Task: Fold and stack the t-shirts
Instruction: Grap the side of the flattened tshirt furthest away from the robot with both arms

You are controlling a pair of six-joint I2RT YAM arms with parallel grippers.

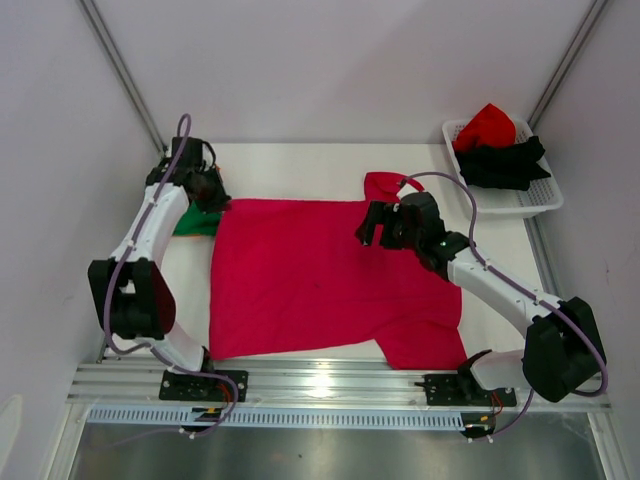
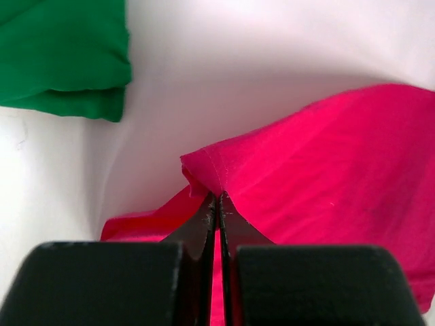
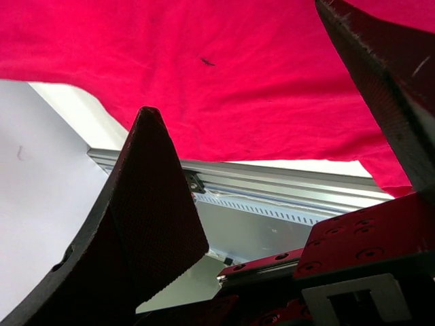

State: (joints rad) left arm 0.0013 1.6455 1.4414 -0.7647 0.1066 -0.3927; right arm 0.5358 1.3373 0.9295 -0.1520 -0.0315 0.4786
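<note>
A white desk (image 1: 300, 160) sits inside a pale, plain enclosure: a far wall (image 1: 340, 60), a left wall (image 1: 50, 150) and a right wall (image 1: 612, 120), all without windows. Two slim metal posts (image 1: 120, 70) slant up along the far corners, one left and one right. An aluminium rail (image 1: 300, 382) runs along the desk's near edge, with a bright glare at its middle. Nearer still lies a dull grey metal sheet (image 1: 300, 450). The light is soft and even.
</note>
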